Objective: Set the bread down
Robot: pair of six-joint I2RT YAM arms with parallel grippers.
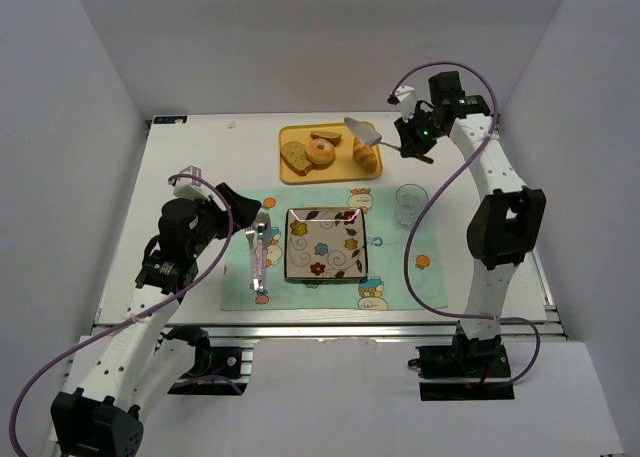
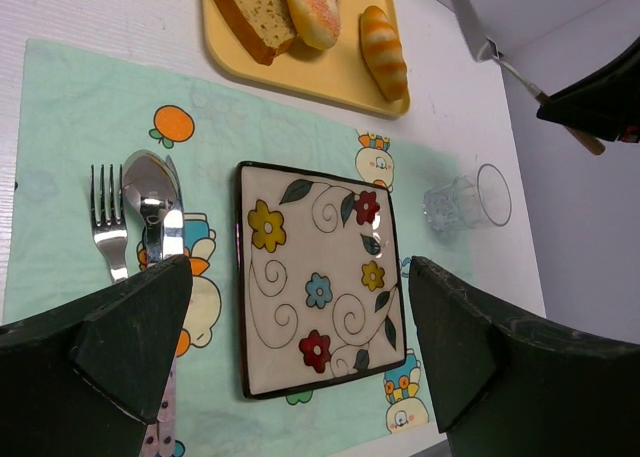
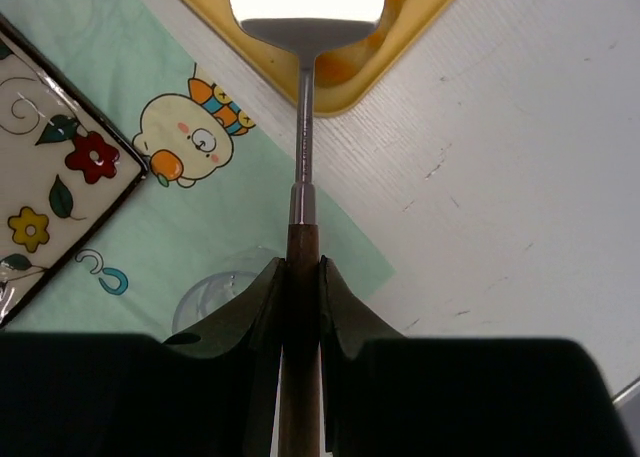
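The bread [image 1: 321, 153] [image 2: 311, 7], a small round ring with a pale pink top, is sitting near the middle of the yellow tray [image 1: 290, 173] [image 2: 330, 77] at the far side of the table [image 1: 200, 157]. It is leaning against the toast slice [image 1: 297, 157] [image 2: 250, 12] at its 9 o'clock. The croissant [image 1: 366, 155] [image 2: 384, 52] is lying at its 3 o'clock, just apart from it. A darker brown piece [image 1: 326, 135] is lying at its 12 o'clock.

The spatula [image 1: 362, 131] [image 2: 470, 17] [image 3: 307, 2] is hanging with its blade over the tray's 1 o'clock corner; whether the blade is touching the tray cannot be told. The right gripper [image 1: 412, 147] [image 3: 303, 267] is clamping the spatula's dark wooden handle between closed fingers, at 3 o'clock from the tray.

At 6 o'clock from the tray, the square flowered plate [image 1: 326, 244] [image 2: 318, 277] [image 3: 40, 177] is resting on the pale green placemat [image 1: 400, 277] [image 2: 80, 107] [image 3: 200, 217]. The clear glass [image 1: 410, 203] [image 2: 468, 199] is standing at the plate's 2 o'clock, at the placemat's edge. The fork [image 2: 108, 222], spoon [image 2: 148, 192] and knife [image 2: 172, 222] are lying side by side at the plate's 9 o'clock.

The left gripper [image 1: 225, 212] [image 2: 300, 307] is hovering over the placemat's 9 o'clock side above the cutlery, its fingers [image 2: 130, 337] spread wide and gripping nothing.
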